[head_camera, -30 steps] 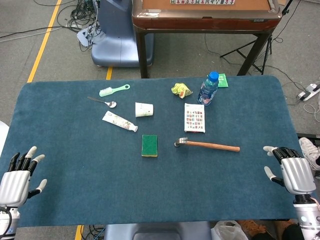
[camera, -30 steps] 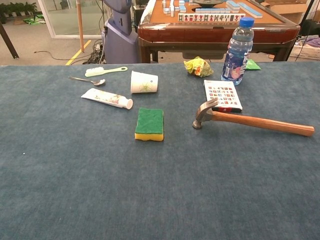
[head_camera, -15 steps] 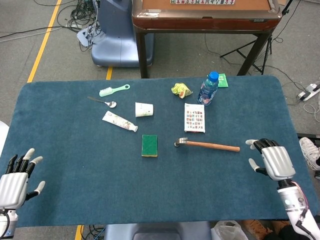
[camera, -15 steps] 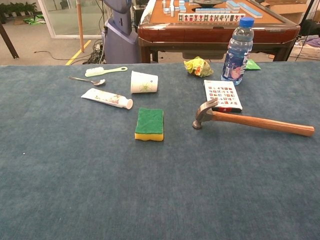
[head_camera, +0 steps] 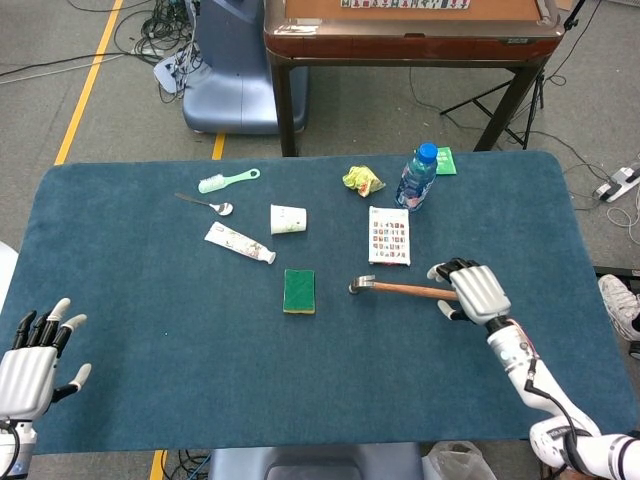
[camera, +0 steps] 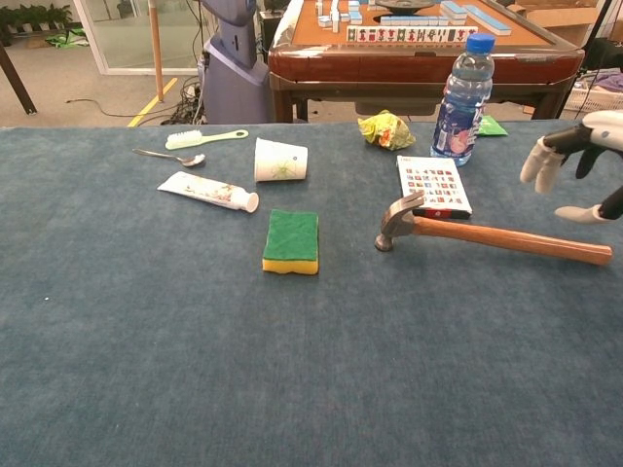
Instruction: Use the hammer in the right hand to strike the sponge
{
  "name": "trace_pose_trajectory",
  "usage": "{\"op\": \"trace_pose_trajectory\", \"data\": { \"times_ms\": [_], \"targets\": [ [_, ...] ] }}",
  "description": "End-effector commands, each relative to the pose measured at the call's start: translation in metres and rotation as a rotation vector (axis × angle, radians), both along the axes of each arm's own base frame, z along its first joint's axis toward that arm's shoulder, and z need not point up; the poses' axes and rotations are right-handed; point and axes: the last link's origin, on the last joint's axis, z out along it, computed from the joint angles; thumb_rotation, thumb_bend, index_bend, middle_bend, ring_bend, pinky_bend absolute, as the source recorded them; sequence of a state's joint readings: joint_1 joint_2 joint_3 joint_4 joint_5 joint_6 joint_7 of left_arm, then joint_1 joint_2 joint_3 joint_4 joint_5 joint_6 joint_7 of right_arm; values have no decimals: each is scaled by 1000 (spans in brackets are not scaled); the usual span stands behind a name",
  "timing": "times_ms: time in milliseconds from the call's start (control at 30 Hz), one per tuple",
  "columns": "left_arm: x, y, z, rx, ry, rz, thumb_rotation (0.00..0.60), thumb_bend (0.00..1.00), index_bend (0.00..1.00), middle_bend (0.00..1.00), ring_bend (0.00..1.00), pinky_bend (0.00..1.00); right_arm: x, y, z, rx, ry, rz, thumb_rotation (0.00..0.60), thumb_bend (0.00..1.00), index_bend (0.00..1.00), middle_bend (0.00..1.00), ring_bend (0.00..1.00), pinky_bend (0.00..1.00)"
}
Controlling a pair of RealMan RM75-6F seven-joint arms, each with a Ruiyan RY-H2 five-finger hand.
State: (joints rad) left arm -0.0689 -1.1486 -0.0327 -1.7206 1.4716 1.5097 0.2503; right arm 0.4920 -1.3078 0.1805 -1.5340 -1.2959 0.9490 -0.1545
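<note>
A green-topped yellow sponge [head_camera: 299, 290] [camera: 291, 240] lies flat near the table's middle. Just right of it lies a hammer [head_camera: 400, 289] [camera: 487, 234], steel head toward the sponge, wooden handle pointing right. My right hand [head_camera: 469, 290] [camera: 574, 162] hovers above the handle's far end with fingers spread, holding nothing. In the chest view the handle lies bare below the fingers. My left hand [head_camera: 32, 360] stays open at the table's near left corner, seen only in the head view.
Behind the sponge lie a toothpaste tube [head_camera: 239, 243], a tipped paper cup [head_camera: 288, 219], a spoon [head_camera: 206, 204] and a toothbrush [head_camera: 228, 180]. A card pack [head_camera: 389, 236], water bottle [head_camera: 416, 178] and crumpled yellow wrapper [head_camera: 363, 180] stand behind the hammer.
My right hand has swept left from the table's right edge to above the hammer handle's end, and now shows in the chest view. The left hand, hammer and sponge have not moved.
</note>
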Motion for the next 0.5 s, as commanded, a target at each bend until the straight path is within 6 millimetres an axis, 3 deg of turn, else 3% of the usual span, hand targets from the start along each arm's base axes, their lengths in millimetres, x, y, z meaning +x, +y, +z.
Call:
{"op": "trace_pose_trajectory", "data": {
  "times_ms": [33,500],
  "targets": [
    [1,0,-1,-2,1,-1,600,243,203,65,90,12,7,-11,-15,16,-2,10,600,296,361,371,221,330],
    [3,2,-1,-7,-2,-12,600,243,203,65,90,12,13,-34,-65,74,7,-17,600,296,361,372,221,329]
  ]
}}
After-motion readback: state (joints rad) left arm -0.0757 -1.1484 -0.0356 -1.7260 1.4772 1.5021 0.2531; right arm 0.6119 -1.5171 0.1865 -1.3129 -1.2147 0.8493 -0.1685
